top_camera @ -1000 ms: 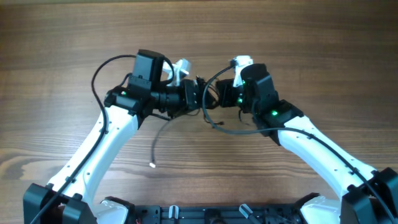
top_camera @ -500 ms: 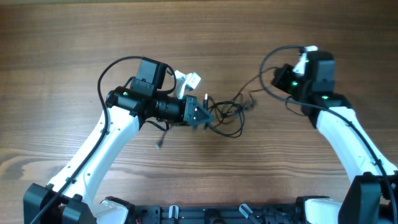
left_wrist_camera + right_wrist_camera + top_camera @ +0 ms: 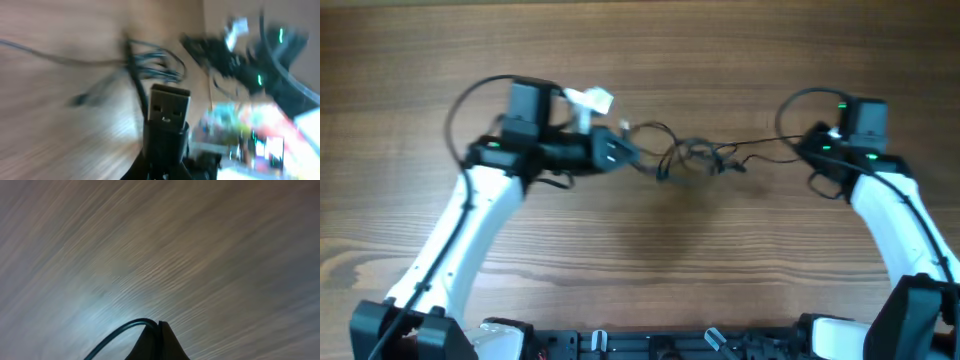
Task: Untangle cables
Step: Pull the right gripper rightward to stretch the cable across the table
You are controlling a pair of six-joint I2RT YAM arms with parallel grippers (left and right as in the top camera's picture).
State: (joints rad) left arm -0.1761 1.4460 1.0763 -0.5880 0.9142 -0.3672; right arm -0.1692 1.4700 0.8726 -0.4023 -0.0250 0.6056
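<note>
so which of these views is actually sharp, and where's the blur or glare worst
Overhead: the sharpest, though the moving arms and grippers are smeared too. Left wrist: heavy motion blur; the USB plug reads well enough, the background is smeared colour. Right wrist: worst, table grain streaked into lines, a pale glare patch low down; only a cable loop and dark fingertips are readable.

USB plug (image 3: 170, 107) clamped in jaws, cables (image 3: 150, 62) tangled beyond — blurred wooden table (image 3: 50, 110)
</note>
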